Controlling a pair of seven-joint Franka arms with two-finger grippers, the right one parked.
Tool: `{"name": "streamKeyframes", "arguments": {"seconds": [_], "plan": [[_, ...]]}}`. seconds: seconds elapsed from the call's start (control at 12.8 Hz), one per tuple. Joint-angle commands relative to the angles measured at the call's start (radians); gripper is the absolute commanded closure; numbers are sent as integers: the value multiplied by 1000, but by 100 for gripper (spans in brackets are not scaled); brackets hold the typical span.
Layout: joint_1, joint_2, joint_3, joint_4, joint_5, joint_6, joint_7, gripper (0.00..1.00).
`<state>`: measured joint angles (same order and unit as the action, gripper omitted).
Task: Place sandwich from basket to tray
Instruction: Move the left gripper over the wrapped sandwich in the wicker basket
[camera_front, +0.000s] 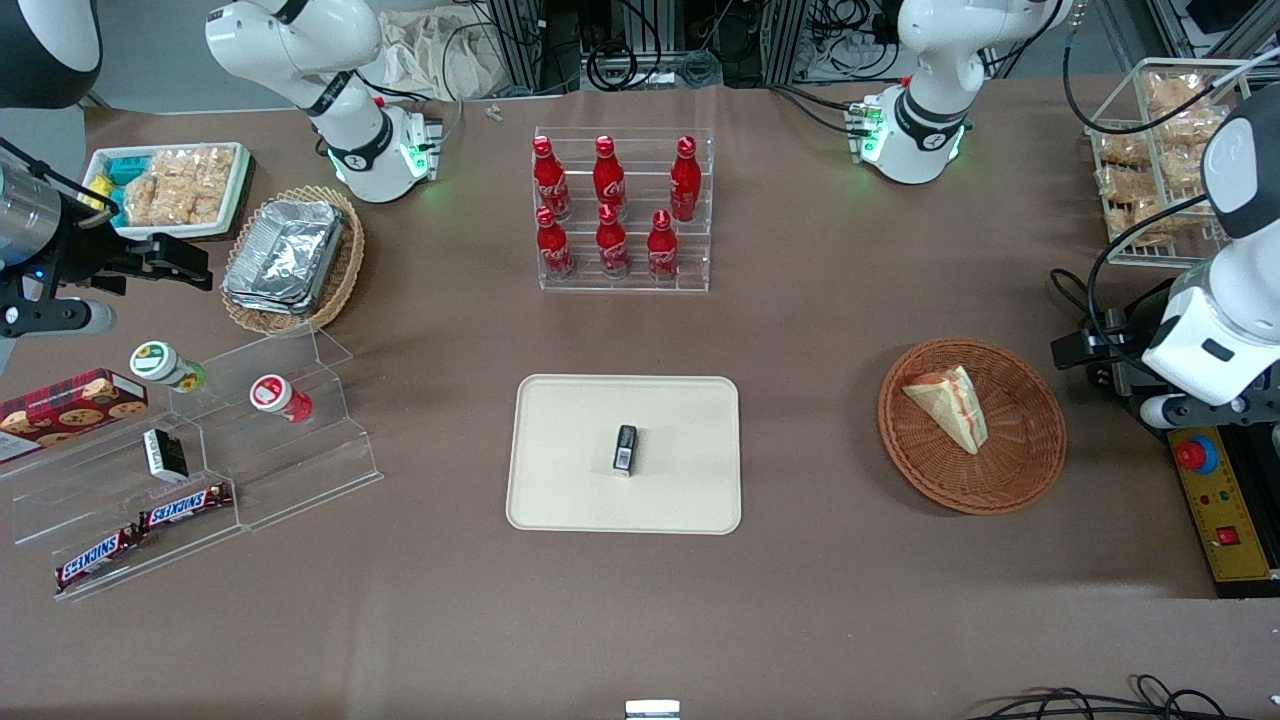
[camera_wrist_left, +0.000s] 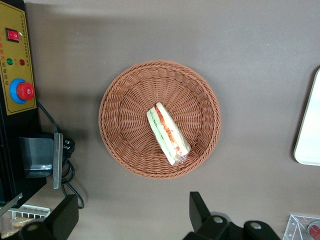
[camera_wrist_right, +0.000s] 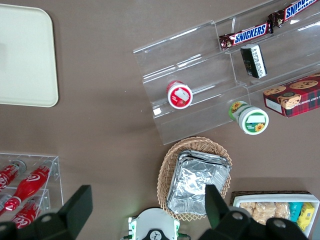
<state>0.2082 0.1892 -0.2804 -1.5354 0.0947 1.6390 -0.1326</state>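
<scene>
Sandwich (camera_wrist_left: 168, 133) lies on its side in the round brown basket (camera_wrist_left: 125, 90), its red and green filling showing along one long edge, one end close to the rim. The basket sits on the brown counter (camera_front: 800, 330) toward the working arm's end. The claw (camera_wrist_left: 132, 215) hangs high above the counter, clear of the basket and off to one side of its rim rather than over the sandwich. Its two dark fingers (camera_wrist_left: 200, 212) are spread wide, about as far apart as the basket is wide in the wrist view, with nothing between them and touching nothing. In the front view the claw itself is hard to pick out among the arm's white links at the counter's edge.

The cream tray (camera_front: 560, 500) lies flat near the middle of the counter, well apart from the basket, and a small dark packet (camera_front: 625, 449) rests on it. A rack of red bottles (camera_front: 610, 190) stands farther from the front camera than the tray.
</scene>
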Motion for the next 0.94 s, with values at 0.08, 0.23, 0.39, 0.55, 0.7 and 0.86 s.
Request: {"name": "streamKeyframes", "arguments": {"seconds": [0.08,0.23,0.39,0.55,0.7,0.86], "plan": [[13,-13,-9,-8,-12,7,19,1],[13,-13,-9,-9,-13,7,16,1],[11,-11,-11,-20,-13,7,15,1],[11,-11,-13,-61,-18,12,14,1],[10,-19,-13,-119,-50,41,8,1],[11,-51,-13,-207,-66,97,2,1]]}}
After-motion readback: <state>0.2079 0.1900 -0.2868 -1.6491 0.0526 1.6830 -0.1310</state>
